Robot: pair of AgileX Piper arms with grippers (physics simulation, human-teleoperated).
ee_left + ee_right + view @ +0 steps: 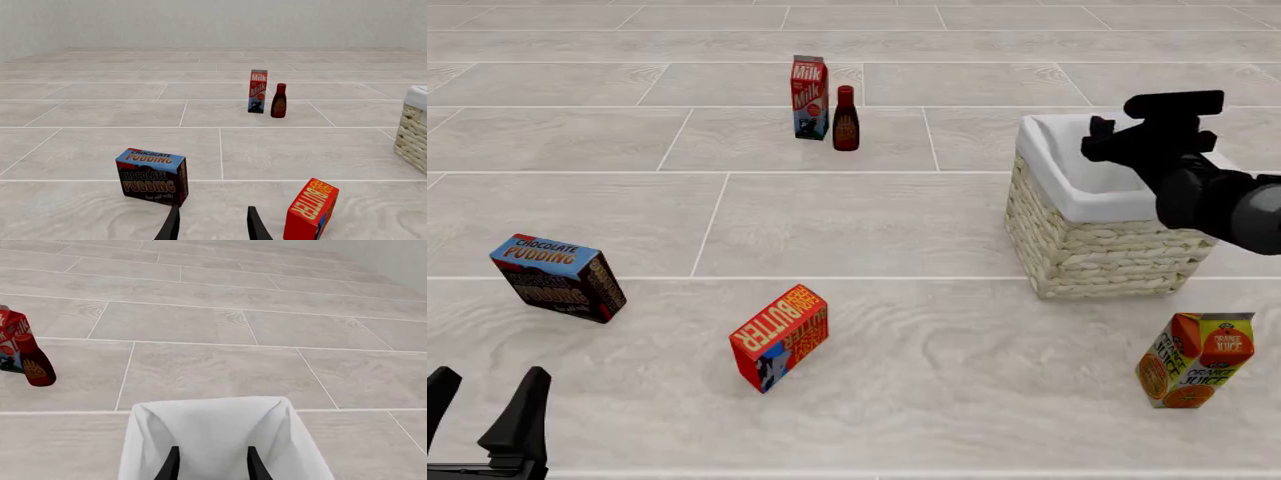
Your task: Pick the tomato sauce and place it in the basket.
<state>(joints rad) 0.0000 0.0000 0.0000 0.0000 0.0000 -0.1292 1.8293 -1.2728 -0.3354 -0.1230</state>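
The tomato sauce can shows in none of the views. The wicker basket [1101, 255] with its white lining stands at the right; it also shows in the left wrist view [415, 134], and its lining fills the lower part of the right wrist view [213, 427]. My right gripper [1105, 140] hovers over the basket's opening; its fingers [171, 465] stand apart with nothing between them. My left gripper [483, 400] is open and empty at the near left edge, low by the table, with its fingers [169, 226] apart.
A milk carton [810, 97] and a dark red bottle [845, 118] stand at the far middle. A chocolate pudding box [557, 277] is at the left, a butter box [781, 337] in the near middle, and an orange juice carton [1197, 359] near the basket's front right.
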